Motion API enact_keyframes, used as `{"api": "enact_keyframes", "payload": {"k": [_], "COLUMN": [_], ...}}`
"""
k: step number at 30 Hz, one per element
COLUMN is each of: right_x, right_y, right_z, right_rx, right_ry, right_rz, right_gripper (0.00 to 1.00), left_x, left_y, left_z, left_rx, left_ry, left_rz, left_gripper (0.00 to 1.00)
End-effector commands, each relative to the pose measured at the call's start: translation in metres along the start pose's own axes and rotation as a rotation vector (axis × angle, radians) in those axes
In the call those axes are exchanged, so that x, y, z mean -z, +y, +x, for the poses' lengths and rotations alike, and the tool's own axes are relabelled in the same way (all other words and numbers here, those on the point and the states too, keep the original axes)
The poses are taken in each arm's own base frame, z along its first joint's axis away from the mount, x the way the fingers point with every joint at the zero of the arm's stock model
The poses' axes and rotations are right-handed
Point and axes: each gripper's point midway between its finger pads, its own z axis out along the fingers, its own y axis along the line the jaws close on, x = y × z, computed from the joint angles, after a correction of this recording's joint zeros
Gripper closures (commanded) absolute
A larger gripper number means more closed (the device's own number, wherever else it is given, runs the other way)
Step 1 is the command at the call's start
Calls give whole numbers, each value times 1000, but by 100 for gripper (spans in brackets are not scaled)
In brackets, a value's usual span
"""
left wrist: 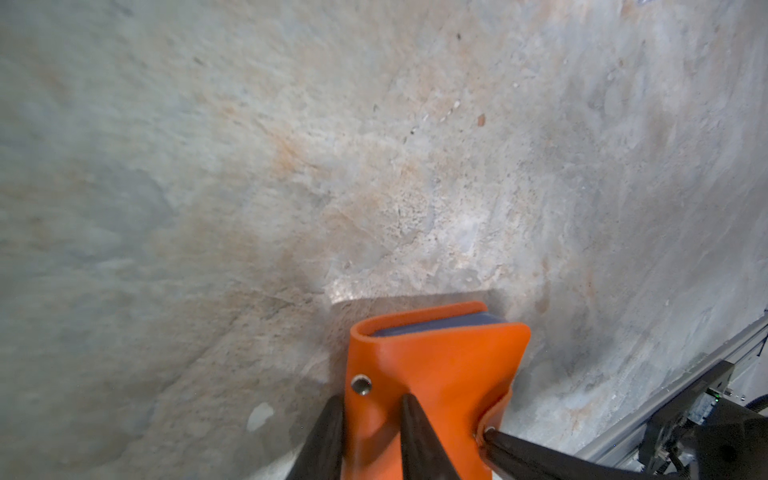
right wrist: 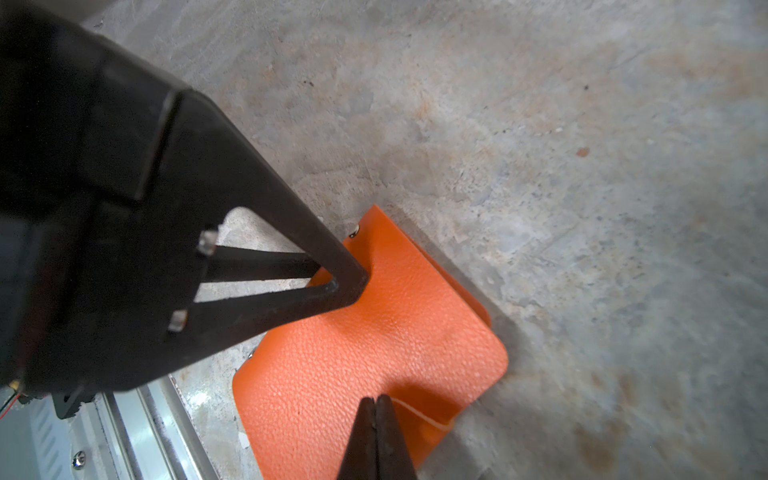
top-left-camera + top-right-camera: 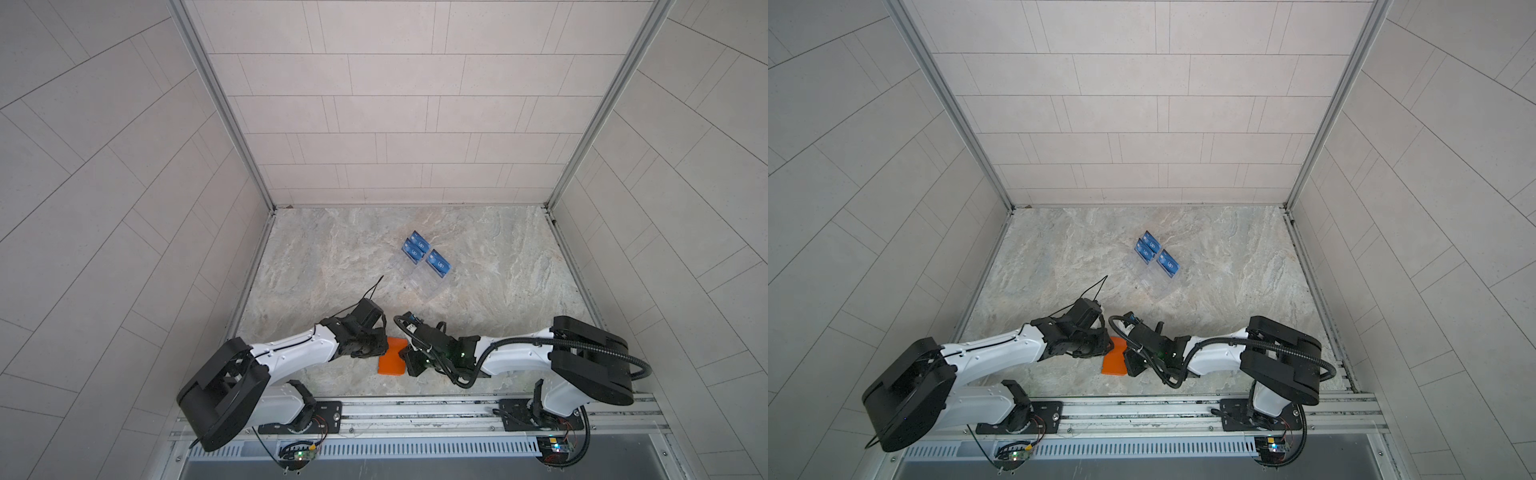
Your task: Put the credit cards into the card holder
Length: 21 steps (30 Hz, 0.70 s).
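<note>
The orange card holder lies near the front edge of the table, between both arms. My left gripper is shut on its edge beside a metal snap, one finger on each side of the cover. Blue card edges show inside its open far end. My right gripper is shut with nothing between its fingers, and its tips rest on the leather cover. More blue credit cards stand in a clear acrylic stand farther back.
The clear acrylic stand sits mid-table, behind and right of the grippers. A metal rail runs along the front edge, close in front of the holder. Tiled walls enclose the marble table on three sides.
</note>
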Motion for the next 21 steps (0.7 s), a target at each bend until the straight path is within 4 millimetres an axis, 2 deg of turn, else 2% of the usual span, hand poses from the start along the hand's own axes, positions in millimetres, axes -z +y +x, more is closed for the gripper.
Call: {"api": "enact_keyframes", "payload": {"k": [1,8,12,13,15,19,21], "right_x": [22,23,21,18,20,29,34], "right_y": [-71,-70,-60,-48,-41,-25,-20], "right_z": [146,140,114,96,77,42,26], "right_rx": [9,9,35,46,68,99,104], "right_ry": [528,520,468,433,404,326,290], "right_rz": [238,245,242,222,222,210,212], "right_gripper": [100,100,100,100,100,78,74], "left_x": [-7,-5,-1,1,4,10,13], "left_y": [41,39,32,29,25,14,9], "left_z": [23,21,14,11,8,-1,-5], "left_rx": [27,26,32,34,36,37,33], "left_ry": [70,66,37,26,11,-25,-41], "left_rz": [-167,-165,-144,-136,-124,-82,-71], "left_gripper": [72,72,72,72,70,61,55]}}
